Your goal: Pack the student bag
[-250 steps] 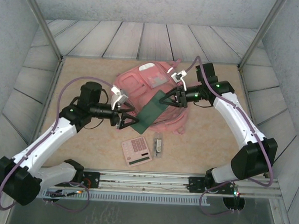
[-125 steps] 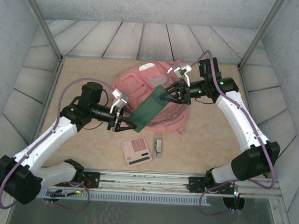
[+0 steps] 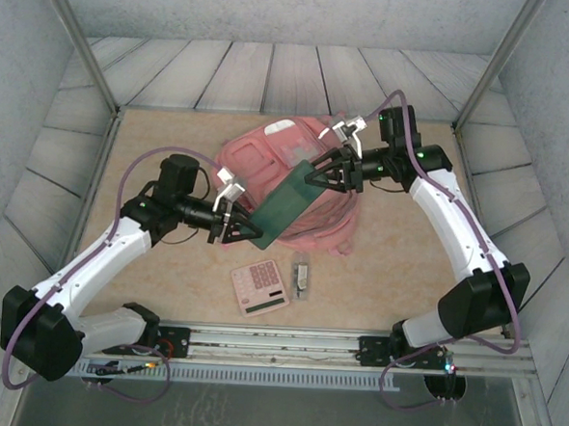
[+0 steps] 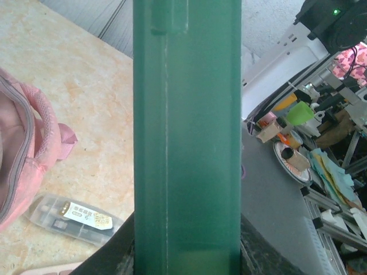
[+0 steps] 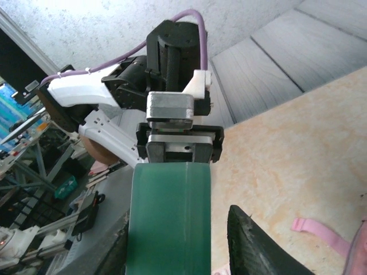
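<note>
Left claw (image 3: 237, 228) clamped on the low, near end of a dark green flat case (image 3: 287, 204); in the left wrist view its fingers flank the case on both sides and touch it. Right claw (image 3: 318, 176) stands at the case's high, far end with jaws apart: in the right wrist view 1 finger (image 5: 252, 246) is clear of the case's edge, with a strip of desk showing through the gap. Case tilted and off the desk, bridging the 2 claws above the student bag (image 3: 254, 158). Bag lies flat at mid-desk, toward the far edge, with its straps spilling to the near right. Desk (image 3: 153, 157) is bare from the bag's left side to the left frame post (image 3: 82, 41), and bare again on the right beneath the right arm. Between the bag's near edge and the front rail (image 3: 286, 341) lie a pink calculator (image 3: 261, 287) and, just beside it on the right, a small clear packet (image 3: 302, 277)
</note>
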You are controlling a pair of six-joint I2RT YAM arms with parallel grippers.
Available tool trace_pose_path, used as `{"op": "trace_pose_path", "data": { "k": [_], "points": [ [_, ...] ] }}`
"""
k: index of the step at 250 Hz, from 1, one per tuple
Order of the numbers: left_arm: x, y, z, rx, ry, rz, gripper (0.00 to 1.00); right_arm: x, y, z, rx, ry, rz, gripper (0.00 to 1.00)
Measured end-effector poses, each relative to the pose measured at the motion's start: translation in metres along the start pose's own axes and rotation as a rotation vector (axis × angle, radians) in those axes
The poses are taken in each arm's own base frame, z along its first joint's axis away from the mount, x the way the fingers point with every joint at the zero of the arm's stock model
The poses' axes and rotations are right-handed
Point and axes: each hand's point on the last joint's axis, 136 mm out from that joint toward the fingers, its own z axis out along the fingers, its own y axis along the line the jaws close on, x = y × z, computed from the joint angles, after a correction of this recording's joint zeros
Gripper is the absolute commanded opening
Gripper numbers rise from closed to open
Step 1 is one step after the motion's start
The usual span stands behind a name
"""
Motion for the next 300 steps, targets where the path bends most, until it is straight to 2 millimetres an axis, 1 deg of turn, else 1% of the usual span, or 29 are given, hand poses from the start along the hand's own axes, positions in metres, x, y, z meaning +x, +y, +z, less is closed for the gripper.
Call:
{"op": "trace_pose_path", "data": {
  "k": [42, 46, 52, 57, 71, 88, 112, 125, 142, 170, 197, 224, 251, 300],
  "points": [
    [-0.008, 0.002, -0.001, -0.008, -0.022, -0.003, 0.18, 0.003, -0.015, -0.007, 0.068, -0.042, 0.023, 0.72],
    [-0.009, 0.002, -0.001, -0.011, -0.025, -0.005, 0.18, 0.004, -0.016, -0.007, 0.074, -0.047, 0.029, 0.74],
    [-0.011, 0.003, -0.001, -0.016, -0.030, -0.005, 0.22, 0.005, -0.019, -0.009, 0.096, -0.056, 0.028, 0.76],
    [-0.012, 0.004, -0.001, -0.021, -0.035, -0.006, 0.22, 0.007, -0.021, -0.009, 0.107, -0.064, 0.032, 0.78],
    [-0.019, 0.009, -0.002, -0.048, -0.057, -0.005, 0.18, 0.011, -0.025, -0.011, 0.148, -0.090, 0.036, 0.85],
    [-0.030, 0.014, -0.003, -0.080, -0.094, -0.003, 0.17, 0.018, -0.029, -0.013, 0.190, -0.143, 0.031, 0.94],
    [-0.046, 0.021, -0.002, -0.094, -0.158, -0.001, 0.13, 0.029, -0.034, -0.016, 0.224, -0.247, 0.032, 0.96],
    [-0.053, 0.026, -0.001, -0.093, -0.188, -0.014, 0.12, 0.030, -0.038, -0.015, 0.224, -0.308, 0.044, 0.95],
    [-0.061, 0.034, 0.000, -0.093, -0.224, -0.037, 0.11, 0.025, -0.042, -0.013, 0.207, -0.375, 0.065, 0.93],
    [-0.071, 0.047, 0.003, -0.087, -0.273, -0.076, 0.10, 0.008, -0.044, -0.006, 0.157, -0.471, 0.064, 0.85],
    [-0.082, 0.052, 0.005, -0.060, -0.314, -0.105, 0.09, -0.011, -0.040, -0.001, 0.095, -0.540, 0.043, 0.77],
    [-0.090, 0.050, 0.004, -0.037, -0.344, -0.114, 0.09, -0.028, -0.037, 0.002, 0.049, -0.582, 0.025, 0.70],
    [-0.097, 0.044, 0.003, -0.019, -0.365, -0.102, 0.08, -0.042, -0.034, 0.004, 0.018, -0.609, 0.007, 0.65],
    [-0.101, 0.036, 0.006, 0.005, -0.375, -0.089, 0.09, -0.053, -0.029, 0.006, -0.018, -0.631, -0.007, 0.56]
  ]
}}
